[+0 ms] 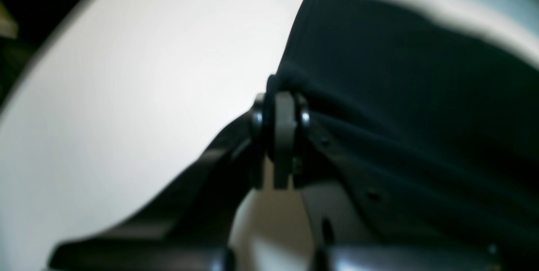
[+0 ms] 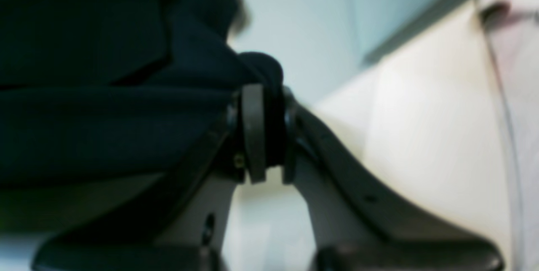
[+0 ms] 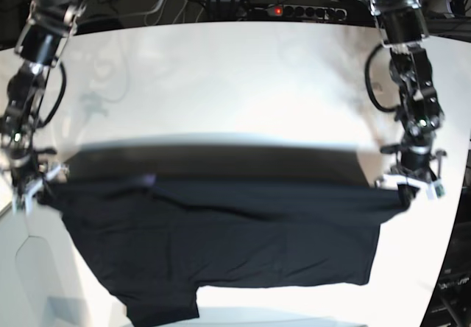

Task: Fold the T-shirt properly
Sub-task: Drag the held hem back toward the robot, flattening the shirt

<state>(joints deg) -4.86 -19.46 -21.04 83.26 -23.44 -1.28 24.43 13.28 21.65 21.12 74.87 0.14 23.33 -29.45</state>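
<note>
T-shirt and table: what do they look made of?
T-shirt: soft black knit cloth, matte; it hangs in loose folds between the two end effectors and bunches where pinched in both wrist views. Likely cotton or a blend, though the look leaves that open.
Table: hard, smooth white surface, slightly glossy; it shows faint reflections and glare. Probably laminate or coated board, but that is uncertain.
</note>
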